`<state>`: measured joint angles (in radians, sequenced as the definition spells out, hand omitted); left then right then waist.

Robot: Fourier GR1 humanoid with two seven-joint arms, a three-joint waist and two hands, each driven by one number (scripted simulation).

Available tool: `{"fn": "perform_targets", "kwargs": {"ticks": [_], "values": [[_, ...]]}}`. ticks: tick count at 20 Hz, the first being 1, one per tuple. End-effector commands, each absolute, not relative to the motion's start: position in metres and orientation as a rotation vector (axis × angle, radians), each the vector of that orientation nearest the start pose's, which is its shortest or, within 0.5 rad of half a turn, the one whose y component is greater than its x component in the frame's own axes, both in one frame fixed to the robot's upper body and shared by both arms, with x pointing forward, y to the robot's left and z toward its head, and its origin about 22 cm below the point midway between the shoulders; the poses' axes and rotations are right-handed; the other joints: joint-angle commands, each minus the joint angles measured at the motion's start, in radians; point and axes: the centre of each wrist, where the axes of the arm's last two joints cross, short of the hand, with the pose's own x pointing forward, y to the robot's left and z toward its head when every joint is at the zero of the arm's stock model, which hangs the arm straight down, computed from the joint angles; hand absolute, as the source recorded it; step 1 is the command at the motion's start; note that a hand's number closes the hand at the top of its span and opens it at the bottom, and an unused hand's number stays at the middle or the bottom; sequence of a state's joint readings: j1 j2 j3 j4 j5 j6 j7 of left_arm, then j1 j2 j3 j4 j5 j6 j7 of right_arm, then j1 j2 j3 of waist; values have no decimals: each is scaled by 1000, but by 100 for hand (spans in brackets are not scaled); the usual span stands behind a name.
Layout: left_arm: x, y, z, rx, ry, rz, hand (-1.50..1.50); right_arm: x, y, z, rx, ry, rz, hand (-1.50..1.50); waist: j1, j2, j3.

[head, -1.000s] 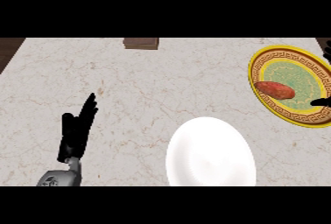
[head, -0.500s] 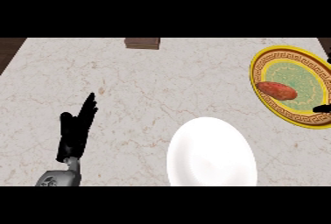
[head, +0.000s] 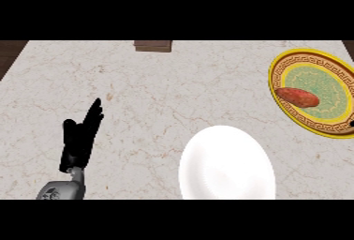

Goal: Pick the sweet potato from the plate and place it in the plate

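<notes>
A pale marbled desk (head: 152, 93) fills the frame. At the right edge, in the upper part, sits a yellow patterned plate (head: 325, 61) with a green centre. A reddish-brown sweet potato (head: 298, 97) lies on its left half, long axis running from upper left to lower right. At the lower centre, well apart from it, a plain white plate (head: 226, 164) holds nothing.

The left hand (head: 79, 138) stands at the lower left, resting, its fingers straight and pointing up the frame, holding nothing. Only a tiny dark speck at the right edge, beside the patterned plate, may belong to the right hand; its fingers cannot be judged.

The potato lies on the patterned plate, not the white one, so the placing seems to be done. The potato should stay where it is, with the right hand kept clear.
</notes>
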<state>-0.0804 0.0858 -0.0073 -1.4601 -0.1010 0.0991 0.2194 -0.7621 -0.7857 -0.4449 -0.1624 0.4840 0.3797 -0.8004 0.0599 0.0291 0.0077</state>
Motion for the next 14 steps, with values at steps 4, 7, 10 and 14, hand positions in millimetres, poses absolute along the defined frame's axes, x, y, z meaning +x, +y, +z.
{"fn": "perform_targets", "kwargs": {"ticks": [4, 7, 10, 14], "values": [[258, 228, -3, 192, -1337, -83, 0, 320, -524, 91, -344, -1687, 414, -150, 13, 1, 1], [262, 244, -8, 216, -1310, -70, 0, 309, -523, 68, -327, -1700, 382, -150, 5, 6, 2], [259, 236, -13, 194, -1314, -89, 0, 303, -532, 73, -384, -1696, 363, -150, 5, 8, 2], [265, 236, -5, 210, -1338, -76, 0, 298, -535, 71, -430, -1685, 331, -150, 7, 8, 3]]}}
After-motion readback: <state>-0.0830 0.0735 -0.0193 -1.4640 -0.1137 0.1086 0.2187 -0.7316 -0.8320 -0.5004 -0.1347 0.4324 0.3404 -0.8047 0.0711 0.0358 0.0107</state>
